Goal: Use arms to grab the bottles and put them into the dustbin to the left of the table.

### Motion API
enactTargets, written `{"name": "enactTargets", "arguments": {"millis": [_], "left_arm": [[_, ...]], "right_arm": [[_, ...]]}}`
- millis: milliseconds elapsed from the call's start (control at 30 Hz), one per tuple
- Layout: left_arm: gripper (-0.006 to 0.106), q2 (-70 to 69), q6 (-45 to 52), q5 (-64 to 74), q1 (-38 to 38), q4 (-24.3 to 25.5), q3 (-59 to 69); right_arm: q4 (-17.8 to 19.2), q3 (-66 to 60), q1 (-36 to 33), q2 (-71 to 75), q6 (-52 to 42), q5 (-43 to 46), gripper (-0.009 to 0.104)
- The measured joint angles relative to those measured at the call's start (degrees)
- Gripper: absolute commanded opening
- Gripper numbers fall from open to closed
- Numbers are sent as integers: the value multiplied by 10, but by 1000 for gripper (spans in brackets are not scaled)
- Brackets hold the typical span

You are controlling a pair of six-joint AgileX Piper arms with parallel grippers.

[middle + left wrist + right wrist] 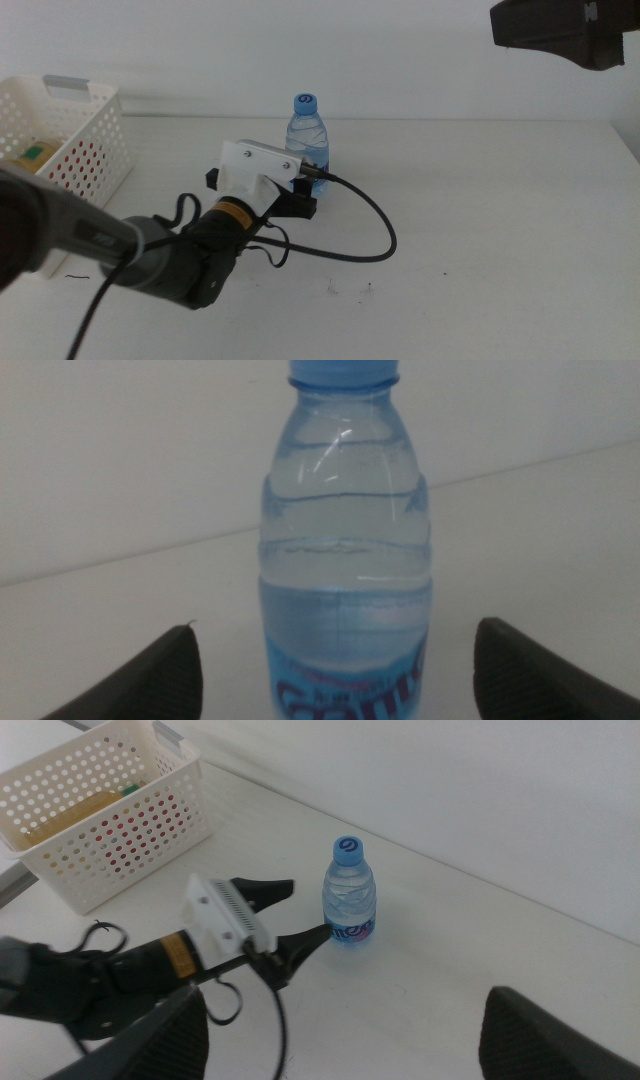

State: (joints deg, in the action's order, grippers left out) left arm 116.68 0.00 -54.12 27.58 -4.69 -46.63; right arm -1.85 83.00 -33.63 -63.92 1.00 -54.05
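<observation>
Clear plastic, blue-capped, the water bottle [309,135] is stood upright near the far edge of the table [480,220], just beyond the widely spread jaws of the left gripper [305,190], untouched. Yellow and red containers are held in the dustbin [95,140] at the table's left edge. The right gripper [340,1050] is raised high, jaws wide, empty.

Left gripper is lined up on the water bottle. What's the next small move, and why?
Probably ease the left gripper slightly further forward, then close. Its jaws are open towards the upright water bottle, whose body is lined up with them but still just beyond the fingertips. The right gripper waits raised, and the dustbin already holds other items.
</observation>
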Motion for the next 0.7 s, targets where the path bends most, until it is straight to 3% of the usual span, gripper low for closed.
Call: {"name": "enactTargets", "arguments": {"millis": [700], "left_arm": [[94,160,0,52,0,-10,-221]], "right_arm": [[0,0,0,0,0,0,77]]}}
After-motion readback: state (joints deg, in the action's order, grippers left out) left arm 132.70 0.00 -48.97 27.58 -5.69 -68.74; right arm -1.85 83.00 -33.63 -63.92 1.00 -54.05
